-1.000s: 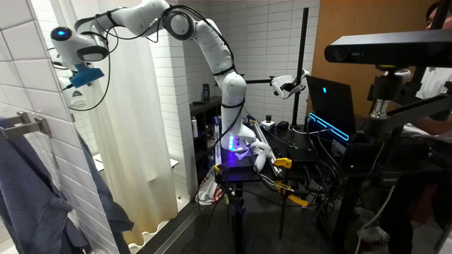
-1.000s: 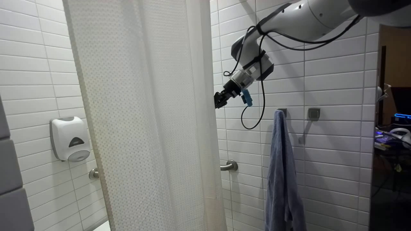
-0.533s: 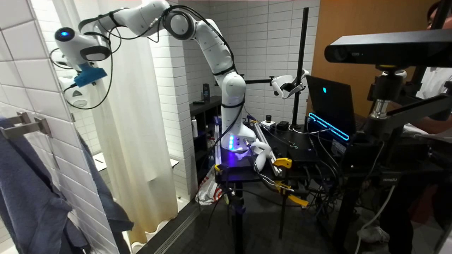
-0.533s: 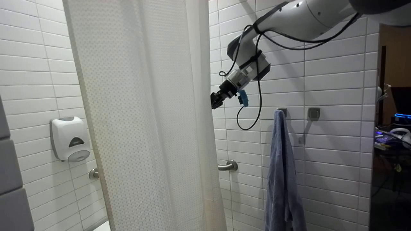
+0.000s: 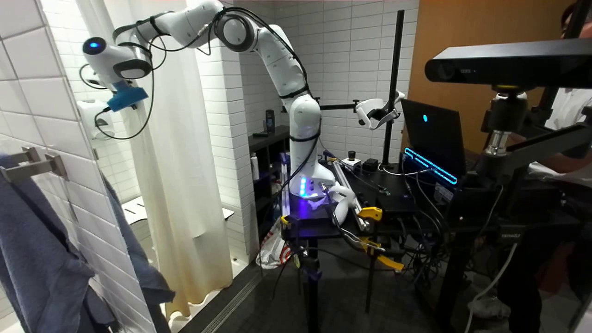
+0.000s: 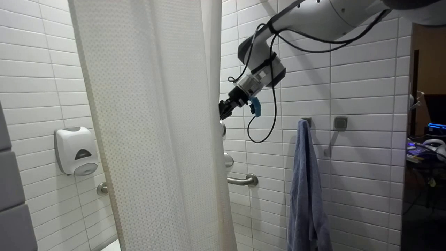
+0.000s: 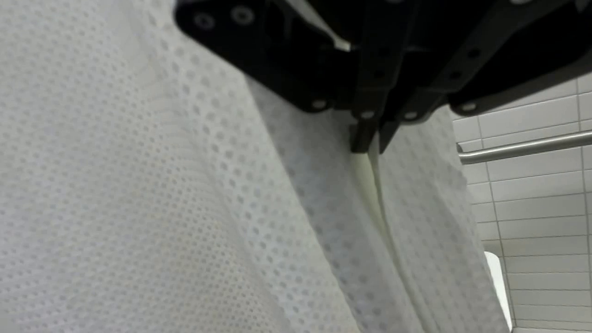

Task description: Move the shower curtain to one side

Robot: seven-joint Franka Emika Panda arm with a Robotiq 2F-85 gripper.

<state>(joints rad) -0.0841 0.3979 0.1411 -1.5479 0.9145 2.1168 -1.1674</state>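
Observation:
The white, dotted shower curtain (image 5: 180, 175) hangs in folds from above in both exterior views, and it fills the middle of the view here (image 6: 156, 122). My gripper (image 6: 224, 111) is at the curtain's right edge in that view. In the wrist view the black fingertips (image 7: 372, 143) are shut on a fold of the curtain (image 7: 162, 208), with the pinched cloth running down between them. In the exterior view with the arm's base, the fingers are hidden behind the blue wrist piece (image 5: 127, 98).
A blue towel (image 6: 308, 188) hangs on the tiled wall near the arm. A steel grab bar (image 6: 244, 180) and a white dispenser (image 6: 76, 151) are on the walls. A tiled wall edge (image 5: 60, 115) stands close to the arm. The arm's base stands on a cluttered black table (image 5: 314, 226).
My gripper has moved toward the arm's base side, drawing the curtain's held edge along. More of the wall, the grab bar and round fittings now show beside the curtain.

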